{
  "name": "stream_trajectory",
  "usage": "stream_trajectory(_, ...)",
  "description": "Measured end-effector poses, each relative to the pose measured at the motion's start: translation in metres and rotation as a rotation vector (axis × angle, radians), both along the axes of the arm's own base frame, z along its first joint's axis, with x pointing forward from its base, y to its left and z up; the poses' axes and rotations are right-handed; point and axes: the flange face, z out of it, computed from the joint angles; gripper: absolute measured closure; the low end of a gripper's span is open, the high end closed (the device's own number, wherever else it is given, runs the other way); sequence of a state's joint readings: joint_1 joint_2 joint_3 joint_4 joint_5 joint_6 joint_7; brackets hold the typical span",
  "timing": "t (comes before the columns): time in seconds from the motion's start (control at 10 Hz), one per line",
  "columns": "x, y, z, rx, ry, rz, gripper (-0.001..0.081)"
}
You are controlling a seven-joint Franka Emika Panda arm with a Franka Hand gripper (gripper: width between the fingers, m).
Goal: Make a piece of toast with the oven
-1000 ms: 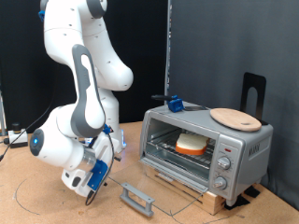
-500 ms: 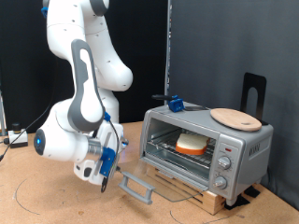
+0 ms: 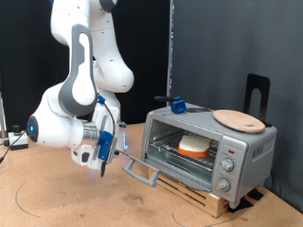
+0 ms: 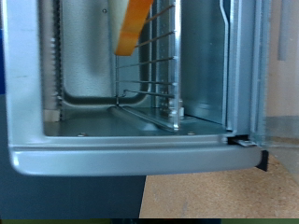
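The silver toaster oven (image 3: 248, 147) stands on the exterior view's right. The piece of toast (image 3: 194, 145) lies on the wire rack inside it. The glass door (image 3: 166, 178) hangs partly open, with its handle (image 3: 138, 172) lifted off the table. My gripper (image 3: 107, 151) is just to the exterior view's left of the handle, close to it. The wrist view looks into the oven (image 4: 28, 84) over the door's metal edge (image 4: 131, 157). It shows the rack (image 4: 154, 70) and the toast's orange crust (image 4: 134, 28). No fingers show there.
A round wooden plate (image 3: 237, 119) and a small blue object (image 3: 175, 103) lie on the oven's top. The oven rests on a wooden pallet (image 3: 216, 200). A black stand (image 3: 257, 93) rises behind it. Cables (image 3: 14, 139) lie at the exterior view's left.
My arm has swung up and toward the oven. The door handle has risen from the table, so the door stands less open than before.
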State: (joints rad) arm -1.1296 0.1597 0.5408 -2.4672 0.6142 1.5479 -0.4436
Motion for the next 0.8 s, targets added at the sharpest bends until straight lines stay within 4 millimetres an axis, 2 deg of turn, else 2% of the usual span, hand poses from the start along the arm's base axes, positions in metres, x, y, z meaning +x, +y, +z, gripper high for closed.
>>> stream_trajectory(0.4,-0.007,0.026,0.03,0.031,0.01,0.06,-0.0002)
stream_trajectory(0.8,-0.027,0.067,0.042,0.046,0.009,0.112,-0.0002)
